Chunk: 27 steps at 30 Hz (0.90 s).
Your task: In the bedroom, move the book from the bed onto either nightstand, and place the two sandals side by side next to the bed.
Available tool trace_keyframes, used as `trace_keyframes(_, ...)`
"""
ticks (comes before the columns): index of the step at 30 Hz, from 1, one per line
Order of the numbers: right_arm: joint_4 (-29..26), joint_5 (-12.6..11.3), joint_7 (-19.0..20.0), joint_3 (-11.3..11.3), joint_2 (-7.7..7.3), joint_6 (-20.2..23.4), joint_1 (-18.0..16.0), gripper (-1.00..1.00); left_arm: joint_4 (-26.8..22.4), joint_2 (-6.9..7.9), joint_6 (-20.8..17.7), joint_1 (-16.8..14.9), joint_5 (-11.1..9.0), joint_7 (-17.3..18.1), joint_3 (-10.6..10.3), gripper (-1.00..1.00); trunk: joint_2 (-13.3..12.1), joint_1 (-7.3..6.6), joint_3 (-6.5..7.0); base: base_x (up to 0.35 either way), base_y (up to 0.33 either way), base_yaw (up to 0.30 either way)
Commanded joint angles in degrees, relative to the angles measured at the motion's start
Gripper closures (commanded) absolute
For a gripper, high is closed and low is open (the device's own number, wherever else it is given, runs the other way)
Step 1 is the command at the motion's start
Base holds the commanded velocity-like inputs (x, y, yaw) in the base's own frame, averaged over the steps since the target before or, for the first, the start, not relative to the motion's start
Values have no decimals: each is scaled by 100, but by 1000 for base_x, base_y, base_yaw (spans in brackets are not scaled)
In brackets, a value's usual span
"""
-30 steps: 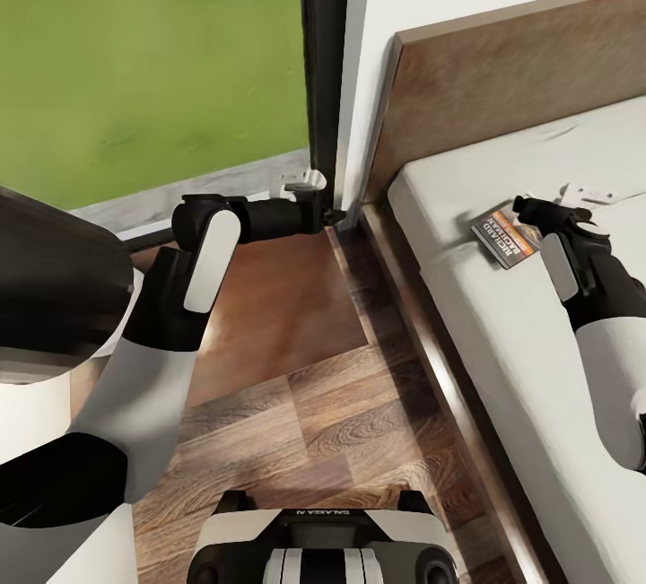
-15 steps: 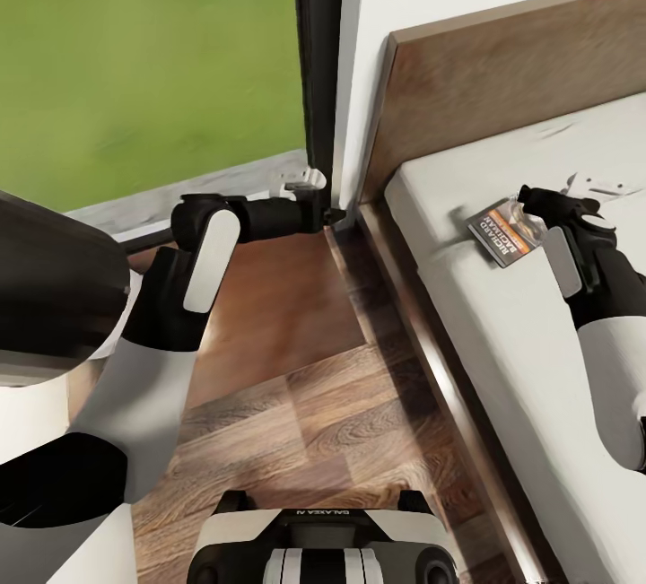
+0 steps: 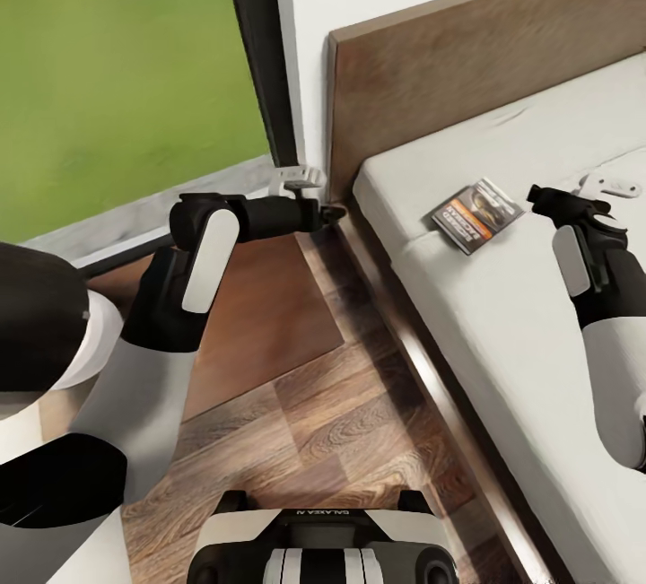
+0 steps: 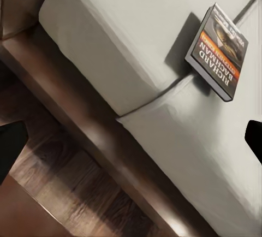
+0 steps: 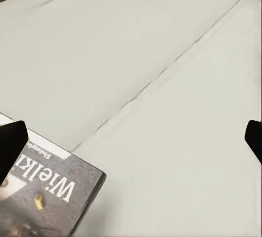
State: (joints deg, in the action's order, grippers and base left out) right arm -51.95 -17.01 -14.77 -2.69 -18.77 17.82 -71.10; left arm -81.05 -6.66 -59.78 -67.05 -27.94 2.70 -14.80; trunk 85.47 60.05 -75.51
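The book (image 3: 475,214) lies flat on the off-white mattress of the bed (image 3: 502,342), near the mattress's corner by the headboard. Its dark cover with an orange band shows in the left wrist view (image 4: 218,51) and its corner in the right wrist view (image 5: 43,199). My right gripper (image 3: 536,196) hovers over the mattress just right of the book, open and empty, apart from it. My left gripper (image 3: 334,212) is open beside the bed's wooden frame, above the floor (image 3: 269,315), which has a smooth brown patch left of the bed. The sandals are out of view.
A tall dark-framed window (image 3: 117,73) showing grass fills the wall left of the headboard (image 3: 467,55). Wood-plank floor (image 3: 341,422) runs along the bed's dark side rail (image 3: 431,378). My base (image 3: 323,548) stands on it at the near edge.
The camera has swung, shifting the whole scene left. My right gripper, over the book a second ago, now sits to the right of it with a gap. The left arm keeps its pose.
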Motion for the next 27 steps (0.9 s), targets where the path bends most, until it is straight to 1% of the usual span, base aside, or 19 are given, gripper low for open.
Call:
trace_keyframes(1,-7,-56,-32,-22,-3,24,-1,-100,-4,-2,-22,-2,26,28,4,-100,2,0,-3,1,1,-72)
trace_keyframes(6,14,-64,-27,-67,0,29,0,-100,-7,-2,-22,22,25,28,4,-100,2,0,-3,1,1,-33)
trace_keyframes(20,-5,-74,-23,-60,13,43,0,-100,-7,-2,-22,35,34,20,4,-100,2,0,-3,0,0,-2)
trace_keyframes(27,-8,-67,-18,-49,40,110,0,-100,0,4,-22,37,41,20,6,-100,2,0,-3,86,134,0)
